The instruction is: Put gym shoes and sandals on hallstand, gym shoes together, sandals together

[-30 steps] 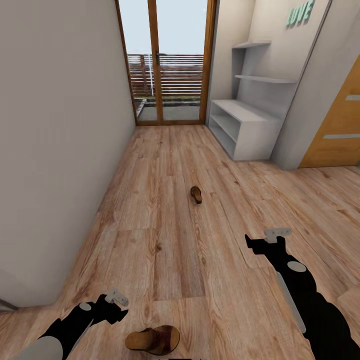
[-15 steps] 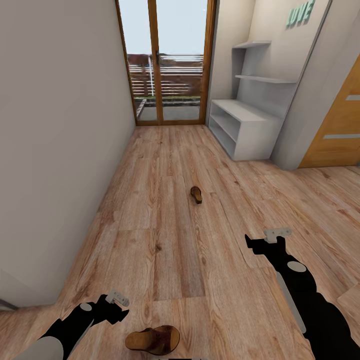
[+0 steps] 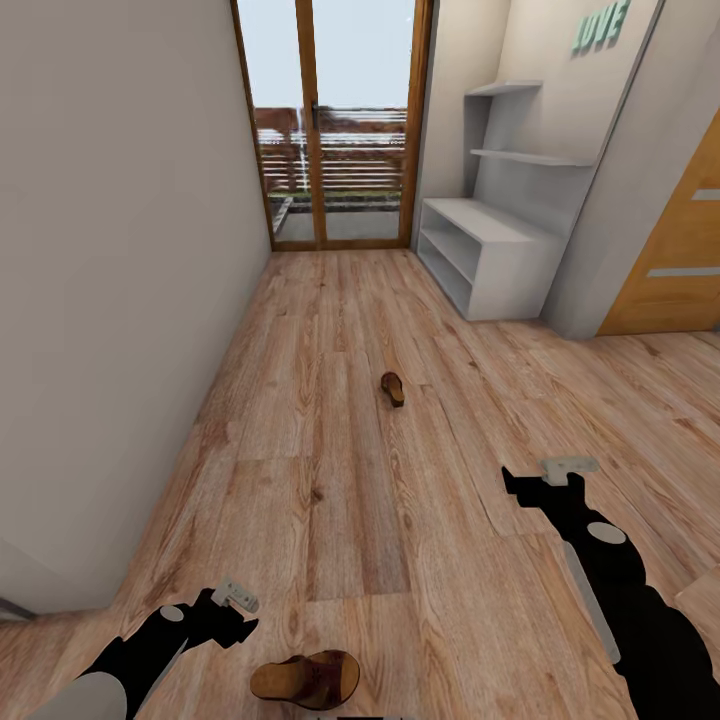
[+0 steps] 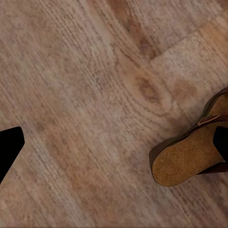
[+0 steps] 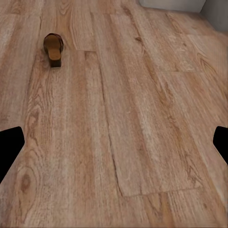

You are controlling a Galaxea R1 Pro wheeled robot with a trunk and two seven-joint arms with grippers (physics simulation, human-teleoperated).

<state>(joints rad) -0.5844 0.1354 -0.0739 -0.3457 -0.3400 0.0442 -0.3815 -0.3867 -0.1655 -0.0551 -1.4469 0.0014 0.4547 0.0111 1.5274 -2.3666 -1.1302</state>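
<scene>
Head view shows our empty left gripper (image 3: pixel 232 597), claws apart, just beside the near sandal (image 3: pixel 305 680), so we judge lowering onto it comes next.

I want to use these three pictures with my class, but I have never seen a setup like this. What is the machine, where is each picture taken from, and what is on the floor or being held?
It is a simulated two-armed wheeled robot in a corridor. The big picture comes from its head camera, looking down over both black arms: the left gripper and the right gripper. The other two come from cameras near each gripper, looking along its fingers. On the wooden corridor floor lie two brown sandals: the near sandal, beside the left gripper, and the far sandal further along. The grey hallstand stands by the right wall. Both grippers look open and hold nothing.
</scene>
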